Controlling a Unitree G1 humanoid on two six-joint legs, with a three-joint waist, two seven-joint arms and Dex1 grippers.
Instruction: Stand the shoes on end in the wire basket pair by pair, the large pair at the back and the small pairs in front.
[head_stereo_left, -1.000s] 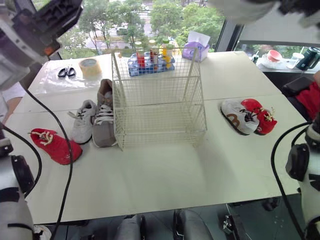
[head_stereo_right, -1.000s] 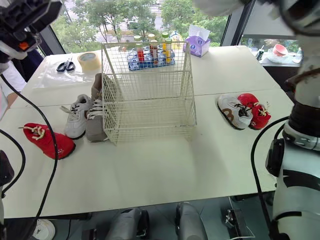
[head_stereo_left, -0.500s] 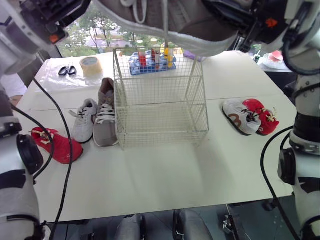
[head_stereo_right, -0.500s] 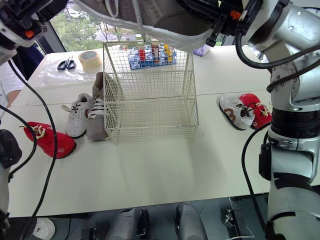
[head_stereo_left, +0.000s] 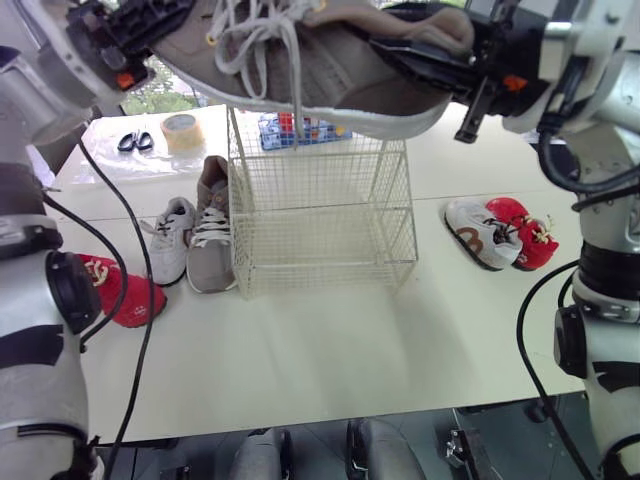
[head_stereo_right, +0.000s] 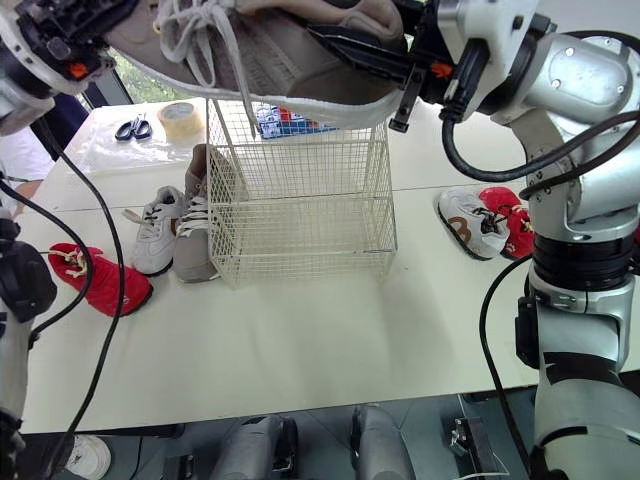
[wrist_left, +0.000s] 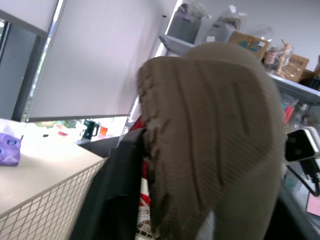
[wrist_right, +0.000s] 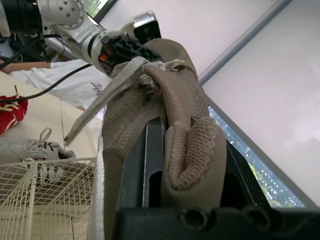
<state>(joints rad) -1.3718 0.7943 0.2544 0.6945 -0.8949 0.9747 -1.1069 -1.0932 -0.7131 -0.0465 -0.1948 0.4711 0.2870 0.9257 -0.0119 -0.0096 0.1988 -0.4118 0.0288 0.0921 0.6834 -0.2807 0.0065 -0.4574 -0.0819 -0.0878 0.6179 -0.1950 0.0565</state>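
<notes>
Large shoe (head_stereo_left: 300, 70) hangs over the basket (head_stereo_left: 320, 230), heel clamped in your right end effector (head_stereo_left: 400, 55). Left end effector (head_stereo_left: 150, 25): can't tell. Next, close the left one on the toe end and let go with the right.

White table (head_stereo_left: 330, 370). Wire basket (head_stereo_left: 320, 215) stands on it, below the fingers (head_stereo_right: 370, 55) of the right gripper (head_stereo_right: 325, 32). On the fingertip side, beside the basket: grey shoe (head_stereo_left: 208, 245), white shoe (head_stereo_left: 168, 240), lone red shoe (head_stereo_left: 115, 295), tape roll (head_stereo_left: 180, 132), scissors (head_stereo_left: 133, 142). On the wrist side: white-brown shoe (head_stereo_left: 478, 235) touching a second red shoe (head_stereo_left: 522, 232).
</notes>
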